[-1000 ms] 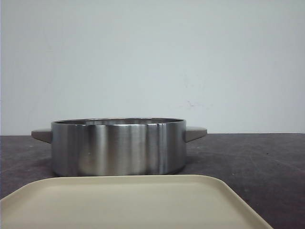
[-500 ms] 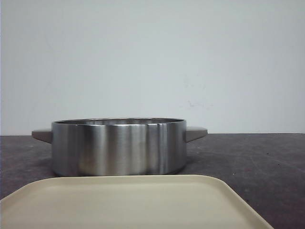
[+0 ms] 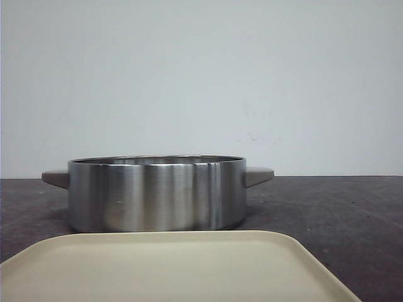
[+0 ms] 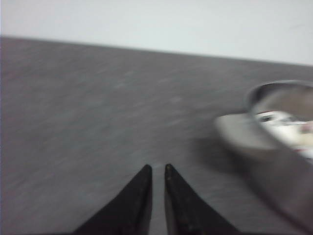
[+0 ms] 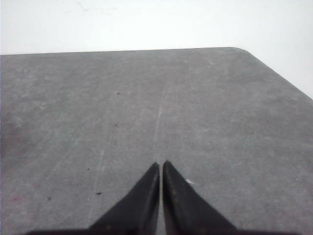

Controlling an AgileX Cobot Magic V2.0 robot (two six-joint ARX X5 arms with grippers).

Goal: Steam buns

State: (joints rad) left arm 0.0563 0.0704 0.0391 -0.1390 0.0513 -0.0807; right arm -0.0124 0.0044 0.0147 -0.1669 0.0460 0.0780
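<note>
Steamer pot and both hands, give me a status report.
Left hand and right hand shut, empty, over bare table. Buns white inside steel pot, blurred. Tray in front holds nothing. No obstruction.

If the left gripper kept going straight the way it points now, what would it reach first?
Probably only bare table. The left gripper, fingers nearly together, points across empty dark surface toward the wall; the pot sits off to one side of that line, though blur makes depth uncertain.
</note>
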